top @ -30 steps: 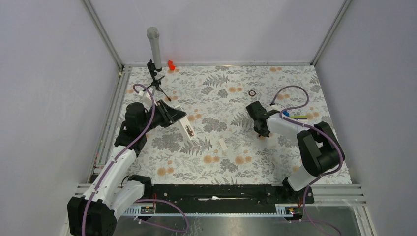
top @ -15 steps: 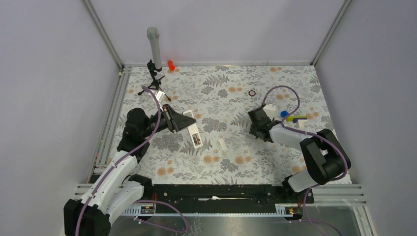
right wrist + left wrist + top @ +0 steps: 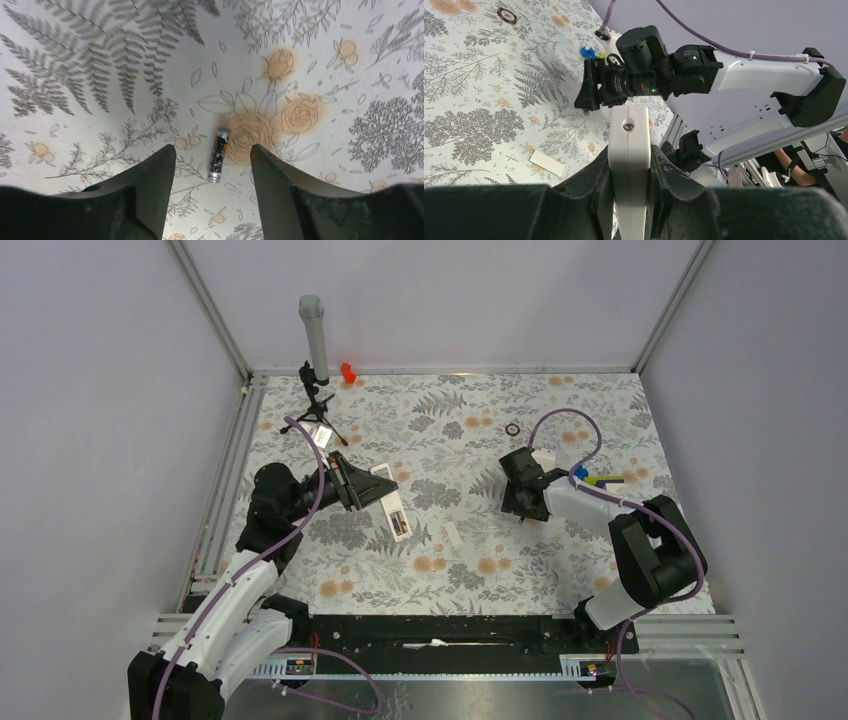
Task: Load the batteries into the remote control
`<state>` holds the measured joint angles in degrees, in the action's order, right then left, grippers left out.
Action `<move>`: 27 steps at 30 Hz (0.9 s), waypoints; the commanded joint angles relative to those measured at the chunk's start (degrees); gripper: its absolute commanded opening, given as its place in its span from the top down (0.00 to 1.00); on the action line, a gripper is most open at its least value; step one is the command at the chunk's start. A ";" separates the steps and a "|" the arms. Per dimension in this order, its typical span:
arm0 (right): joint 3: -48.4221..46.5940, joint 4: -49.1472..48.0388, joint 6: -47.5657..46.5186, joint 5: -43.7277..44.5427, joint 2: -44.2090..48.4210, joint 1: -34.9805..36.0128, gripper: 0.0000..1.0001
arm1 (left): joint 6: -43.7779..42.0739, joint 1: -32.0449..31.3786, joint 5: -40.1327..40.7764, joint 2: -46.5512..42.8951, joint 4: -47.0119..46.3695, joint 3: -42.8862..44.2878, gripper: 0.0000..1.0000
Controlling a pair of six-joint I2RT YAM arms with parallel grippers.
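— Floral cloth (image 3: 440,575) on the table, a white strip (image 3: 452,533) near the middle. What's the left claw (image 3: 629,187) got?
— It's clamped on the remote (image 3: 628,132), which lies crosswise to the claw.
— And the right claw (image 3: 212,150)?
— Spread wide, pointing down, with a battery (image 3: 218,156) lying on the cloth between its fingers, touching neither.

**The left gripper (image 3: 629,172) holds the remote control (image 3: 628,140)**

Its two black fingers (image 3: 599,175) squeeze the white remote control from both sides. The end of the remote has a small round dot and sticks out past the fingers. To the right in the scene, the right gripper (image 3: 588,106) points down at the flowery table (image 3: 469,125). A small white strip (image 3: 547,163) lies flat on the table near the remote. A blue-and-yellow toy piece (image 3: 586,51) and a dark ring (image 3: 507,15) lie farther back.
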<state>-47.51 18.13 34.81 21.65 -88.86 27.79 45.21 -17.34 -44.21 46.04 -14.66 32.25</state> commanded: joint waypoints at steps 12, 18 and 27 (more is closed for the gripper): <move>-0.53 7.79 7.30 -0.03 -4.42 -0.02 0.71 | 2.11 -0.22 0.96 0.79 -7.40 -0.56 1.00; -0.56 5.45 3.57 -0.33 -4.86 -0.02 0.91 | 2.20 -0.23 1.55 1.22 -7.19 -0.48 1.00; 4.02 -14.79 -12.56 -27.87 3.77 -0.02 1.00 | 3.43 -0.21 5.11 2.26 -5.11 0.02 1.00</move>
<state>-46.76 15.92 31.46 15.29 -90.52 27.70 47.53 -17.41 -42.22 47.86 -17.47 31.35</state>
